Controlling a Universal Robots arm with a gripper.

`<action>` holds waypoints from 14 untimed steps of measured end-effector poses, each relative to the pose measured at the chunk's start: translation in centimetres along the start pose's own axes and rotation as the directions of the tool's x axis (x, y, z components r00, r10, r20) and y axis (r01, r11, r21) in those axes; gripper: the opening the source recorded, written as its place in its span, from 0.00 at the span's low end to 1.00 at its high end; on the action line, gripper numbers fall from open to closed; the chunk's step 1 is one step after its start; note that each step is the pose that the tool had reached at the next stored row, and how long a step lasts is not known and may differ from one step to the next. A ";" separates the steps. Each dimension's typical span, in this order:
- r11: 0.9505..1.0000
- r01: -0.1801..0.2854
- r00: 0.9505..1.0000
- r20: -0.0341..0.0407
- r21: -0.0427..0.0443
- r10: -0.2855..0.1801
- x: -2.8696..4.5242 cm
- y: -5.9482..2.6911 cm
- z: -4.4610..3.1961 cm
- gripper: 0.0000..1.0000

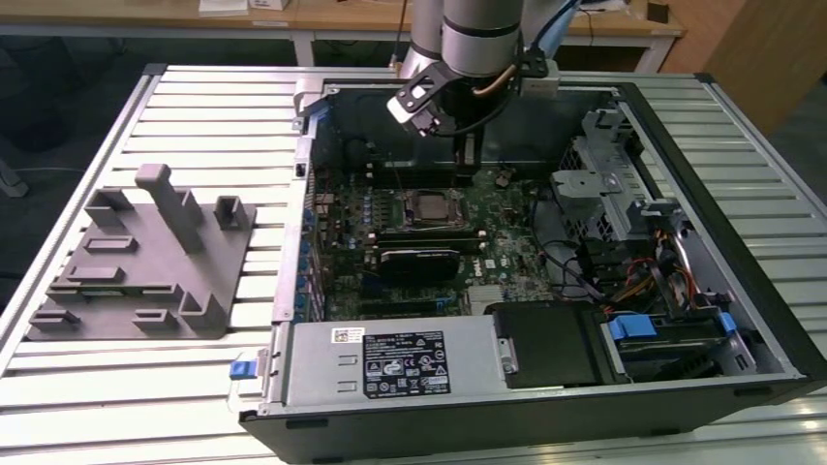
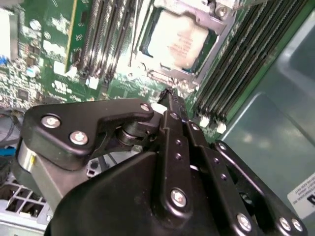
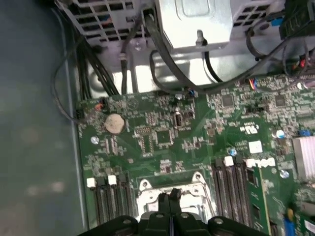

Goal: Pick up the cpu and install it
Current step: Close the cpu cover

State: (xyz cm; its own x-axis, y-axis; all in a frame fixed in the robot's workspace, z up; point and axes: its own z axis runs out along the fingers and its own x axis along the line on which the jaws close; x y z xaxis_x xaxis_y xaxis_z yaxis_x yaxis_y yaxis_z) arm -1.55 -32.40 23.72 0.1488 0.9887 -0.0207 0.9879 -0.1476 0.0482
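The cpu (image 1: 431, 208) lies flat in the socket on the green motherboard (image 1: 510, 208), its silvery top (image 2: 179, 39) showing inside the metal socket frame (image 2: 216, 19). My gripper (image 1: 467, 147) hangs above the board inside the open computer case, a little behind the socket in the exterior view. Its two black fingers (image 3: 170, 196) are pressed together with nothing between them, and their tips (image 2: 170, 96) stand just off the socket's edge. The cpu is apart from the fingers.
Memory slots (image 2: 103, 39) run along both sides of the socket. A drive cage and cables (image 1: 607, 194) crowd the case on the exterior view's right. A grey fixture block (image 1: 142, 262) stands on the slatted table at the exterior view's left.
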 end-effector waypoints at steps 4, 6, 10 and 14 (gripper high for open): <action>1.000 0.000 1.000 0.006 0.007 0.000 0.00 0.00 0.01 0.11; 1.000 0.000 1.000 0.006 0.007 0.000 0.00 0.00 0.01 0.11; 1.000 0.000 1.000 0.006 0.007 -0.001 -0.02 -0.17 0.04 0.11; 1.000 0.002 1.000 0.006 0.007 -0.002 -0.10 -0.61 0.12 0.11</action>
State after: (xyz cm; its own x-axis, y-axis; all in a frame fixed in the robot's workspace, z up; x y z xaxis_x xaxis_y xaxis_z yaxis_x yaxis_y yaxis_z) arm -2.16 -32.41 23.57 0.1469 0.9888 -0.0266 0.9885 -0.1457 0.0409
